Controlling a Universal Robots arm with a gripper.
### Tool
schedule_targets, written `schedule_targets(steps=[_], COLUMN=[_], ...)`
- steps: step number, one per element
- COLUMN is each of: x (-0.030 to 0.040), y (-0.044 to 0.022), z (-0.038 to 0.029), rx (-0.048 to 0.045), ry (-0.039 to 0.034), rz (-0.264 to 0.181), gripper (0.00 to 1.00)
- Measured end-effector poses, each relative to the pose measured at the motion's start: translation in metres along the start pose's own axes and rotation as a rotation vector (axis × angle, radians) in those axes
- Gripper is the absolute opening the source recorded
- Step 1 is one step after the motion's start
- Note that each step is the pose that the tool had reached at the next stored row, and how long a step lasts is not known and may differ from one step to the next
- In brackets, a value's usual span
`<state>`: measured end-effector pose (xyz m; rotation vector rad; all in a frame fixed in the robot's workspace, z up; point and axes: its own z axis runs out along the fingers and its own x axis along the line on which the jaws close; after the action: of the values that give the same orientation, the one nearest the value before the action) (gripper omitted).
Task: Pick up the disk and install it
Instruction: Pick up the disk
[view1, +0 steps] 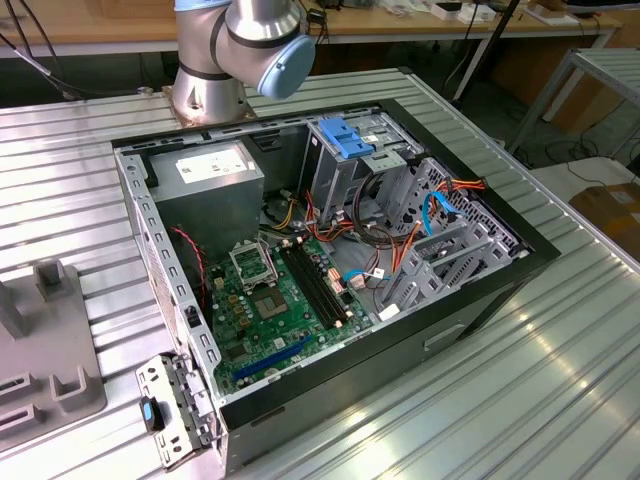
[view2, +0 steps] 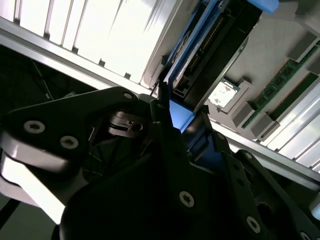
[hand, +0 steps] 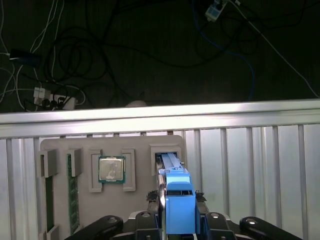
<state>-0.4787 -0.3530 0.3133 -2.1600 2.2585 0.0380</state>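
1. Clamping the disk (hand: 175, 175) by its blue rail, the gripper (hand: 176, 200) presses both fingers against it.
2. The disk stands on edge in a grey tray (hand: 140, 145) slot, probably to leave both flat faces reachable.

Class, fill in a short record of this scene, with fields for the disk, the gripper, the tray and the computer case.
Disk: the disk stands on edge in a slot of the grey tray
Gripper: the gripper is closed on the disk's blue carrier
Tray also holds: a processor chip and memory sticks
Case: the computer case is open, with the motherboard exposed
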Motion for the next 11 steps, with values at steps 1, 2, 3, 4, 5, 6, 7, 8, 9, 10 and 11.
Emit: schedule_targets(steps=[1,2,3,4,5,6,7,8,9,10,11], x=[0.0000,0.0000,0.0000,0.0000,-0.0001,-0.0002,-0.0004,-0.0006,-0.0010,-0.0012,-0.0016], y=[0.0000,0.0000,0.0000,0.0000,0.0000,0.0000,0.0001,0.0001,0.0002,0.0002,0.0003], z=[0.0000,0.0000,0.0000,0.0000,-0.0015,-0.0058,-0.0148,-0.0224,-0.0340,-0.0416,-0.0562], rx=[-0.0002,-0.0001,-0.0001,-0.0001,0.0000,-0.0001,0.0001,-0.0001,-0.0001,-0.0001,-0.0001], ry=[0.0000,0.0000,0.0000,0.0000,0.0000,0.0000,0.0000,0.0000,0.0000,0.0000,0.0000], rz=[-0.004,-0.004,-0.004,-0.004,-0.004,-0.004,-0.004,-0.004,-0.004,-0.004,-0.004], gripper=[0.37,0.37,0.37,0.37,0.37,0.37,0.37,0.37,0.37,0.37,0.37])
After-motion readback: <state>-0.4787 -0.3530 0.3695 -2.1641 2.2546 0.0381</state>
